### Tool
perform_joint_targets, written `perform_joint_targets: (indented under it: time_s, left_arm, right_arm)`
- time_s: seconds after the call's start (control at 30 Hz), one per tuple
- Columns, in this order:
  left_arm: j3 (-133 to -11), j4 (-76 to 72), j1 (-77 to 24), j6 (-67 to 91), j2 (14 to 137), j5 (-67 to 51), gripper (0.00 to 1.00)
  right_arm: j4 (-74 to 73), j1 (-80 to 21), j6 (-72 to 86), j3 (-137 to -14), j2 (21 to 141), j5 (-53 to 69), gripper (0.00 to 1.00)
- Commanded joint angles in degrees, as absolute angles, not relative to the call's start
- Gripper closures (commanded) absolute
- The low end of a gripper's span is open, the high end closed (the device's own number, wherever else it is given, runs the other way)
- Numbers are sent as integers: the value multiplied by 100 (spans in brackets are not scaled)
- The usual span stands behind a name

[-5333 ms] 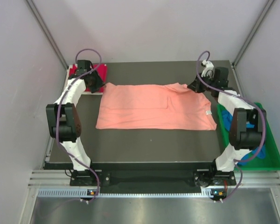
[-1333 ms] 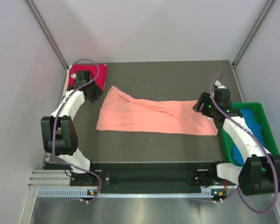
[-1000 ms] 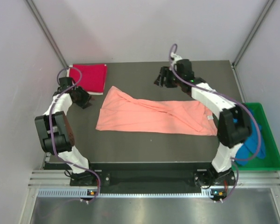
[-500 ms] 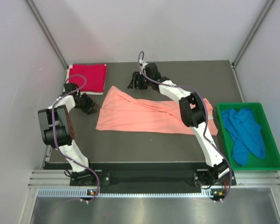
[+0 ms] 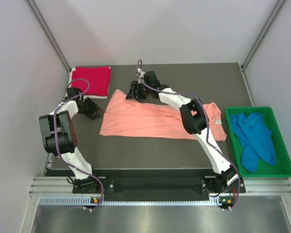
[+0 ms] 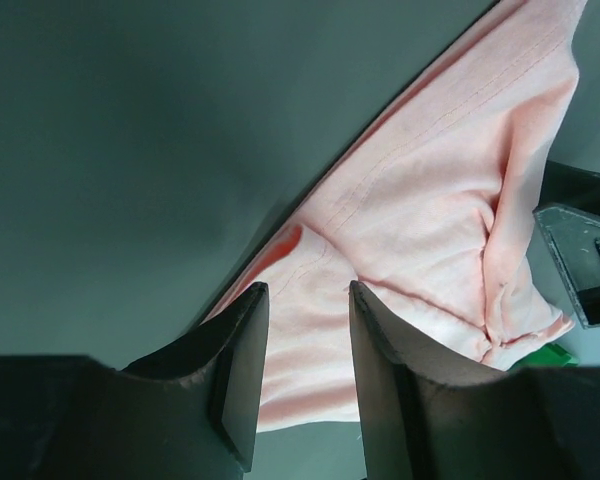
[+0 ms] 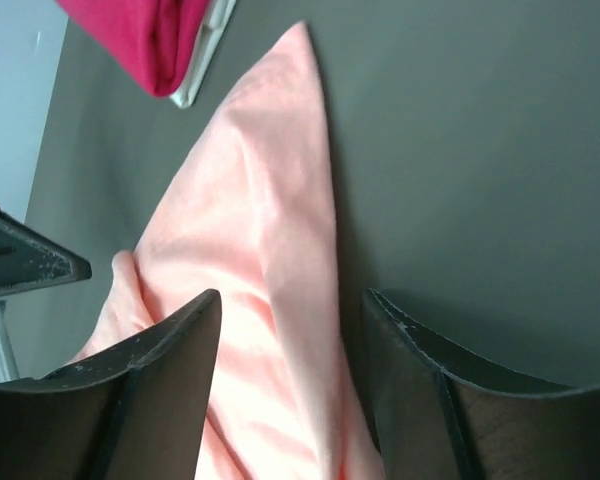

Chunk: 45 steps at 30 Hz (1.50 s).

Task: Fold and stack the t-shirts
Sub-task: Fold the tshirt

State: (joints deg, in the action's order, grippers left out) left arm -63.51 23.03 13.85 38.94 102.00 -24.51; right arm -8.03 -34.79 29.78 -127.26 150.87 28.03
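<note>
Salmon-pink t-shirt (image 5: 150, 119): hem corner just beyond left gripper (image 6: 305, 292) fingertips; pointed corner beneath and ahead of right gripper (image 7: 292, 302). Both stand parted, holding nothing.

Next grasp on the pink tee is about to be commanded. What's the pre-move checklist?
1. Left gripper open, at the left edge of the salmon-pink shirt: ok.
2. Right gripper open, over the shirt's far-left corner: ok.
3. Both grippers low enough to pinch cloth: cannot tell.
4. Shirt lying flat: not ok, creased along its length.
5. Red shirt folded, apart from both grippers: ok.
6. Blue shirt in the green tray: ok.
</note>
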Motion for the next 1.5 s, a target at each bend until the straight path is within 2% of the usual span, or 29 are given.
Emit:
perform_joint_targets:
  time_s: [0.0,0.37,0.6,0.77,0.93,1.13,1.47]
  left_arm:
    - [-6302,2074,1389,3937,9949,-2496,57]
    - [-6240,2171,1389,3894,9791,-2443,57]
    - [-6170,2241,1424,3832,9650,-2356,57]
    - [-6266,2486,1450,3666,9457,-1961,56]
    - [-6355,2646,1441,3454,9088,-1442,55]
    - [-5872,1908,1433,3393,8614,-2046,52]
    - [-5643,1916,1187,3629,8596,-2250,52]
  right_arm:
    - [-554,-3603,3173,-12964,15179,3094,43]
    - [368,-3858,3138,-12771,14757,3296,44]
    - [466,-4025,2971,-12526,14485,3524,44]
    - [-51,-4324,2304,-12200,14160,3402,45]
    - [-772,-4675,1216,-11672,13720,2787,47]
    - [-931,-4737,880,-11268,13342,2339,49]
    - [-1257,-4843,536,-10723,12833,1934,52]
